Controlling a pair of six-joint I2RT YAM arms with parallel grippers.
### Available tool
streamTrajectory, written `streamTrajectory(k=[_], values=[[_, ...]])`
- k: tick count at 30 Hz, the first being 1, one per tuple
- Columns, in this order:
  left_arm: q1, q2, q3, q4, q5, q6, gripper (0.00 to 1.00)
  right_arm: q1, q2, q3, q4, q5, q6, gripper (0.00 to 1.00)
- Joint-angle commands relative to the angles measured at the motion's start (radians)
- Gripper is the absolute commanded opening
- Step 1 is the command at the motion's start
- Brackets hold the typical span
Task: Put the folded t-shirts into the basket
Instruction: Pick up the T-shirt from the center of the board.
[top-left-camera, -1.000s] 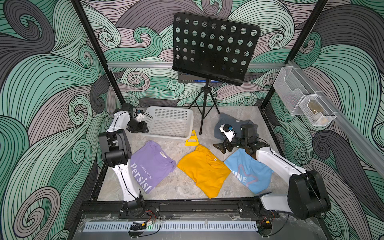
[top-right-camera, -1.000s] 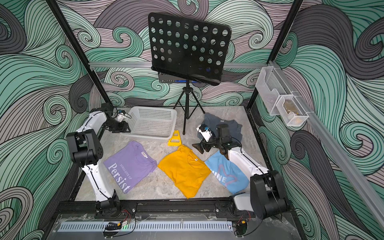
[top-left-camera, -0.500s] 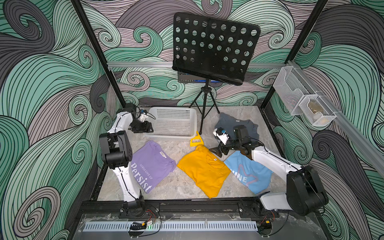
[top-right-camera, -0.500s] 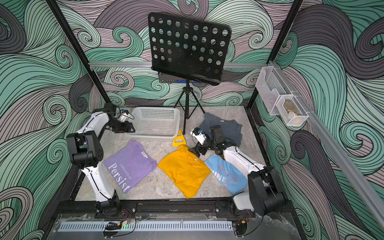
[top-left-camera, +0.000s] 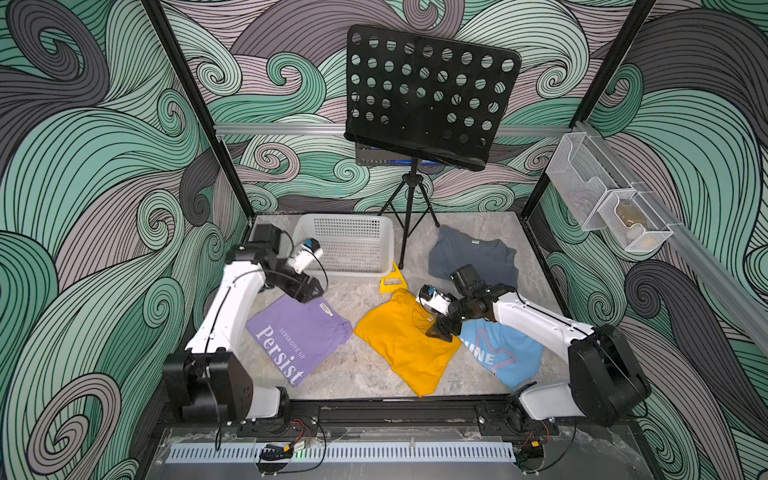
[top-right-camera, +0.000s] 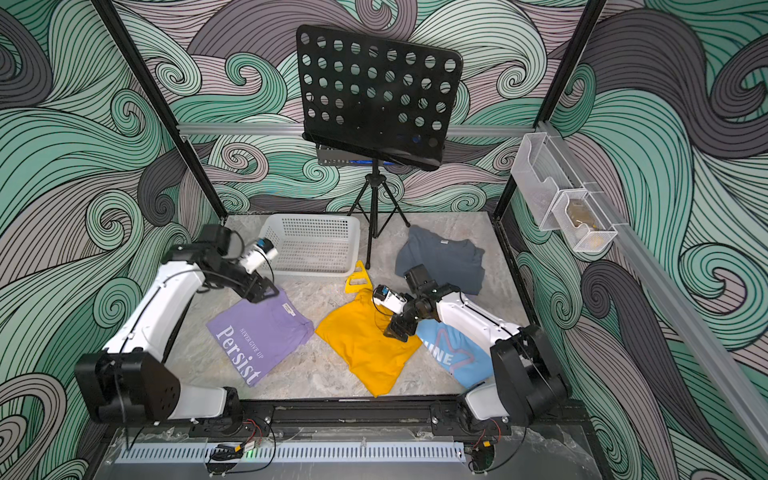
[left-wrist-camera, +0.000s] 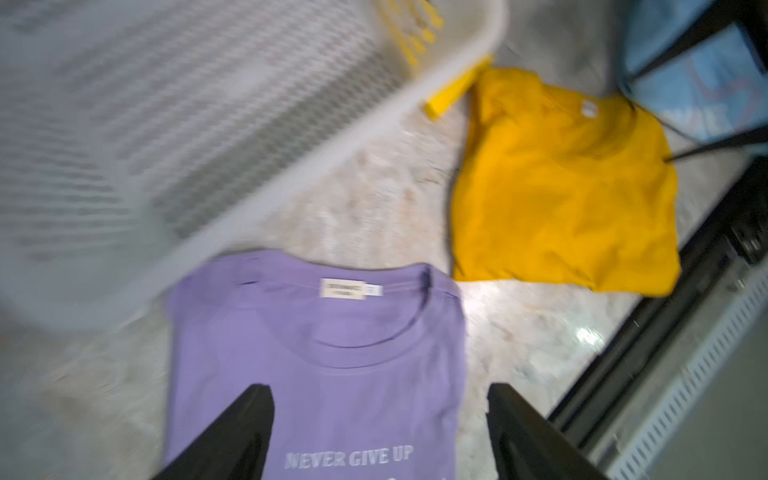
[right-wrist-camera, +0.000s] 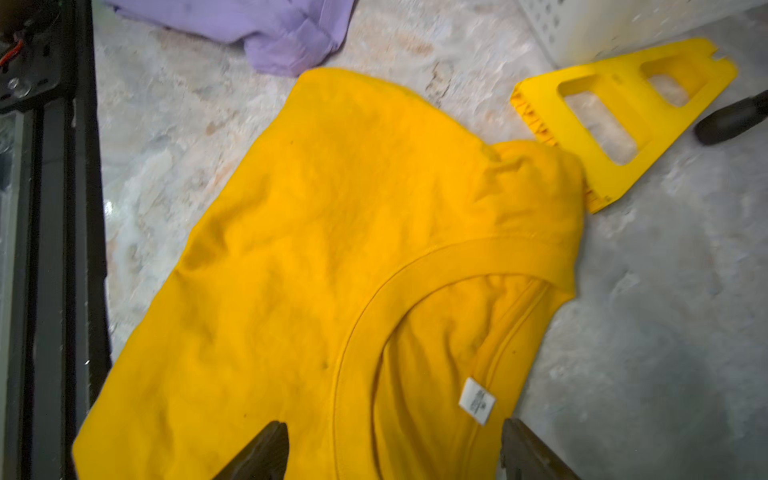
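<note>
Jaws of left gripper (left-wrist-camera: 378, 399) wide apart, holding nothing, over purple shirt (top-left-camera: 299, 336) near collar. Jaws of right gripper (right-wrist-camera: 392, 432) wide apart too, holding nothing, over neck hole of yellow shirt (top-left-camera: 399, 340). Blue shirt (top-left-camera: 503, 353) flat, just beside yellow shirt. Grey shirt (top-left-camera: 473, 253) farther back, behind right gripper. All four shirts lie on table (top-left-camera: 357, 374), outside basket (top-left-camera: 353, 249). Basket at back, just behind purple shirt.

Your left arm (top-left-camera: 226, 316) and right arm (top-left-camera: 536, 321) pair white link shells with black joints and bulky black bases (top-left-camera: 208, 386); white wrist cameras (top-left-camera: 306, 257) carry blue marks, and the jaws are black.
</note>
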Motion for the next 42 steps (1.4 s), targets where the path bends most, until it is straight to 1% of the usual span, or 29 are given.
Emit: streamTrajectory(k=[1, 4, 7, 10, 13, 17, 20, 23, 26, 29, 32, 35, 37, 39, 40, 42], values=[[-0.183, -0.041, -0.128, 0.077, 0.035, 0.093, 0.8, 0.005, -0.027, -0.034, -0.069, -0.002, -0.064, 0.81], [-0.325, -0.004, -0.182, 0.172, -0.02, 0.114, 0.78, 0.004, -0.025, -0.089, -0.031, 0.037, -0.072, 0.78], [-0.423, 0.097, -0.173, 0.201, -0.063, 0.159, 0.77, 0.005, -0.028, -0.124, 0.036, 0.08, -0.071, 0.76], [-0.488, 0.209, -0.141, 0.19, -0.093, 0.19, 0.77, 0.005, -0.011, -0.13, 0.087, 0.111, -0.071, 0.75], [-0.545, 0.305, -0.107, 0.16, -0.134, 0.191, 0.78, 0.005, 0.009, -0.132, 0.136, 0.148, -0.073, 0.74], [-0.604, 0.39, -0.096, 0.14, -0.181, 0.209, 0.8, -0.007, 0.03, -0.141, 0.184, 0.178, -0.087, 0.74], [-0.64, 0.43, -0.088, 0.106, -0.208, 0.218, 0.81, -0.044, 0.059, -0.13, 0.203, 0.174, -0.097, 0.73], [-0.669, 0.441, -0.114, 0.095, -0.223, 0.231, 0.81, -0.079, 0.099, -0.1, 0.217, 0.16, -0.105, 0.73], [-0.715, 0.437, -0.145, 0.08, -0.217, 0.23, 0.8, -0.09, 0.137, -0.077, 0.235, 0.158, -0.118, 0.73], [-0.784, 0.41, -0.174, 0.07, -0.211, 0.231, 0.8, -0.089, 0.169, -0.056, 0.252, 0.153, -0.138, 0.73], [-0.866, 0.389, -0.175, 0.057, -0.171, 0.229, 0.8, -0.088, 0.211, -0.021, 0.262, 0.135, -0.164, 0.73], [-0.915, 0.363, -0.152, 0.049, -0.105, 0.215, 0.8, -0.085, 0.246, 0.017, 0.269, 0.107, -0.184, 0.73], [-0.922, 0.331, -0.13, 0.048, -0.054, 0.201, 0.8, -0.084, 0.259, 0.049, 0.253, 0.075, -0.191, 0.73], [-0.91, 0.285, -0.125, 0.061, -0.034, 0.182, 0.8, -0.087, 0.258, 0.085, 0.226, 0.033, -0.186, 0.74], [-0.895, 0.255, -0.127, 0.07, -0.038, 0.173, 0.81, -0.089, 0.255, 0.104, 0.202, 0.009, -0.181, 0.75], [-0.836, 0.203, -0.133, 0.087, -0.039, 0.154, 0.81, -0.098, 0.252, 0.138, 0.148, -0.033, -0.168, 0.76]])
